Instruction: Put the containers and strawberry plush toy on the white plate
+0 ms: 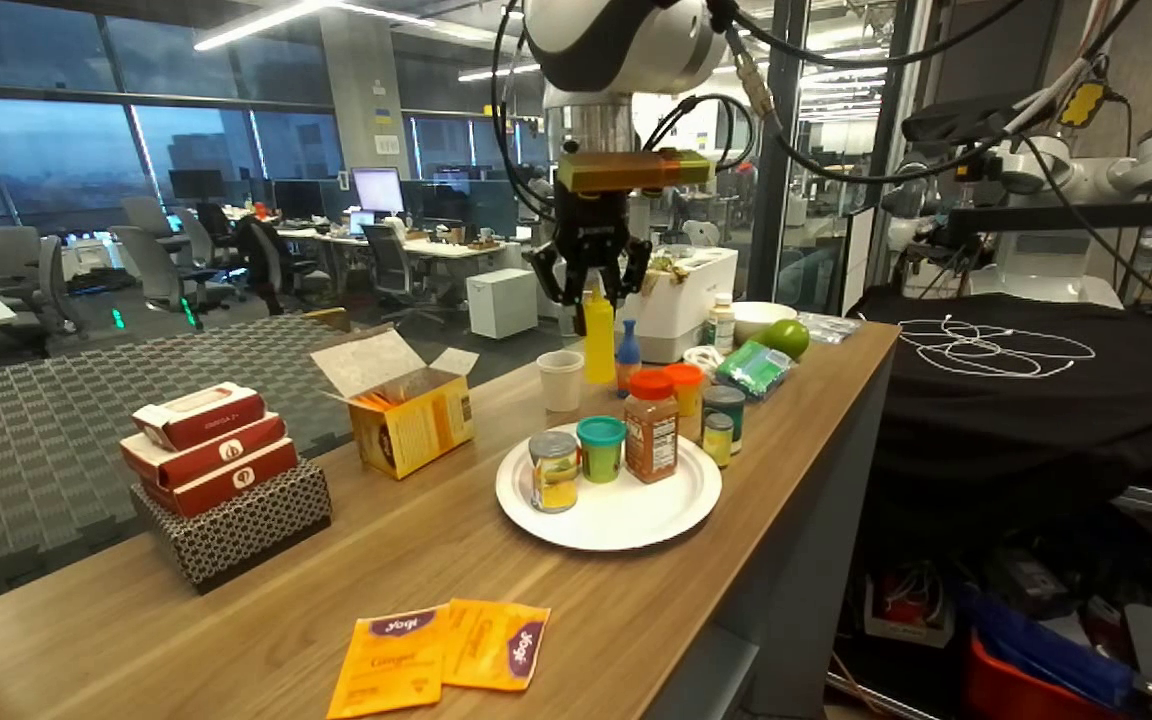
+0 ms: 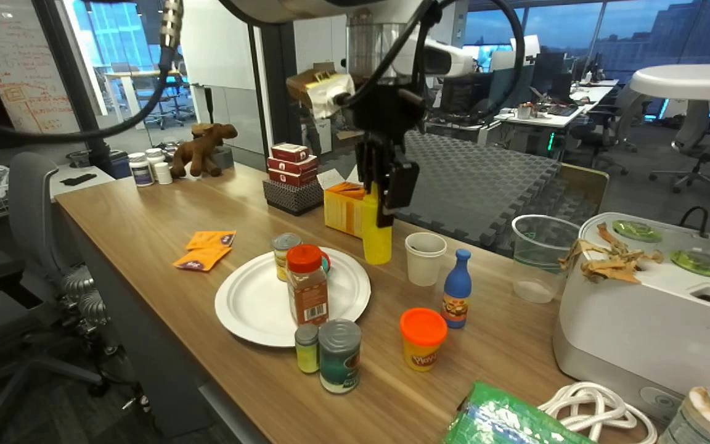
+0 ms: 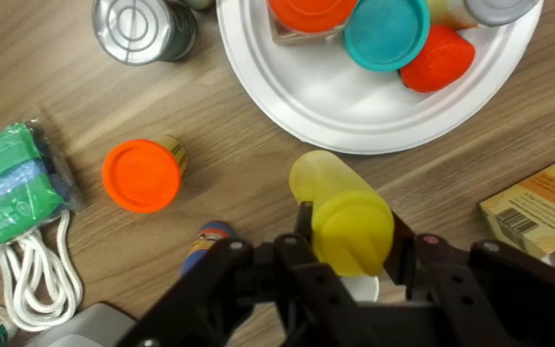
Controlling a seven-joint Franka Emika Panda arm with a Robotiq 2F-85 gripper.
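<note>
On the counter (image 2: pixel 176 209), a job seemingly about half done. Next in size, the white plate (image 2: pixel 247 299), lying flat and part filled. Just beyond its rim, the gripper (image 3: pixel 351 231), pinching the yellow bottle (image 2: pixel 377 246) near its top between both fingers, upright, not yet delivered and, by judgement, next for the plate; no telling about contact between base and counter. Red-lidded jar (image 2: pixel 307 283): standing on the plate, done. Blue bottle (image 2: pixel 457 290): off the plate, well apart, perhaps left over. Green can (image 2: pixel 339 357): off too, near the rim, possibly still wanted. Yellow-labelled can (image 1: pixel 554 475) and teal-lidded tub (image 1: pixel 602 450): both on the plate, done. Orange-lidded tub (image 2: pixel 423 340): on the counter, possibly left. Little yellow-green jar (image 2: pixel 307 350): just beside the green can, off the plate, likely left. Smallest, the strawberry toy (image 3: pixel 439 60): on the plate in the wrist view, beside the teal-lidded tub, done.
</note>
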